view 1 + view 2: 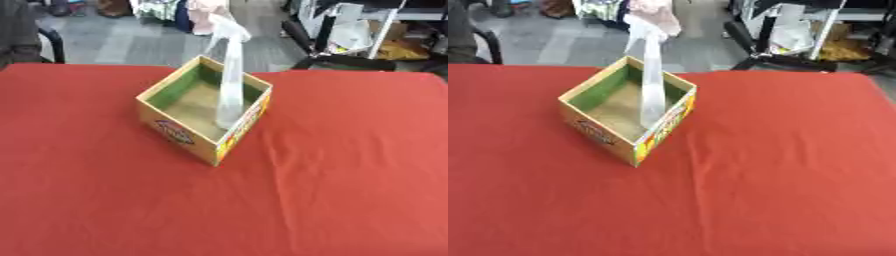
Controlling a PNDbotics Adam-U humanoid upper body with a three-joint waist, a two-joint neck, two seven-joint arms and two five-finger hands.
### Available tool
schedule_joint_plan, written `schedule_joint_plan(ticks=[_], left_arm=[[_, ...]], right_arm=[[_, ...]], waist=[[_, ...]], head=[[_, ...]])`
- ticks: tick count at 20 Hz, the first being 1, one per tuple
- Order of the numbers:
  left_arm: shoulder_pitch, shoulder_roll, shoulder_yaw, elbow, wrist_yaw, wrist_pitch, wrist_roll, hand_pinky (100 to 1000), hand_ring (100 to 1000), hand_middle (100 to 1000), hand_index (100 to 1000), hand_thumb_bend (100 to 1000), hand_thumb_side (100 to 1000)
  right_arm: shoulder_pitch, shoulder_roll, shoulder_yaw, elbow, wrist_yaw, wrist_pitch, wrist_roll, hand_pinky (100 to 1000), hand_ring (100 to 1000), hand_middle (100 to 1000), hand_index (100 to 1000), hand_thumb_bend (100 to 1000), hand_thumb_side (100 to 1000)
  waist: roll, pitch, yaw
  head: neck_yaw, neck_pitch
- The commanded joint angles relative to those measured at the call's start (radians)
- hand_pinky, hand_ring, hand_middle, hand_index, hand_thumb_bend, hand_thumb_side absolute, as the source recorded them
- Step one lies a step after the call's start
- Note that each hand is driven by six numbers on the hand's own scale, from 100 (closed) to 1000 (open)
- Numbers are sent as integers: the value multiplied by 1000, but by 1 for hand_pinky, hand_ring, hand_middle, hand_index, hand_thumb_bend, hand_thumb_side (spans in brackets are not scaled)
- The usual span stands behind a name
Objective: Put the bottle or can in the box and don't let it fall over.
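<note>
A red-clothed worktop is filling the view, with office clutter lying beyond its far edge.

The open cardboard box is sitting left of centre, and the clear spray bottle is standing upright inside it by the right wall, likely leaning on it for support; neither hand is showing, so I cannot tell how the fingers are set.

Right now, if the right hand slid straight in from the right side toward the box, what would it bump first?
Probably the box; only bare red tablecloth lies between. No hand shows now.
</note>
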Motion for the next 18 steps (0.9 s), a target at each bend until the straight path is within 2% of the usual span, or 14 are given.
schedule_joint_plan(ticks=[1,18], left_arm=[[-6,26,2,-21,0,-1,-3,724,1000,1000,1000,203,1000],[-6,26,2,-21,-1,3,1,722,1000,1000,1000,203,1000]], right_arm=[[-2,-20,-11,-23,-3,2,-3,841,1000,1000,896,100,525],[-6,-17,-9,-24,-1,6,-3,837,1000,1000,894,100,524]], waist=[[1,-7,1],[1,-8,3]], head=[[1,-2],[3,-13]])
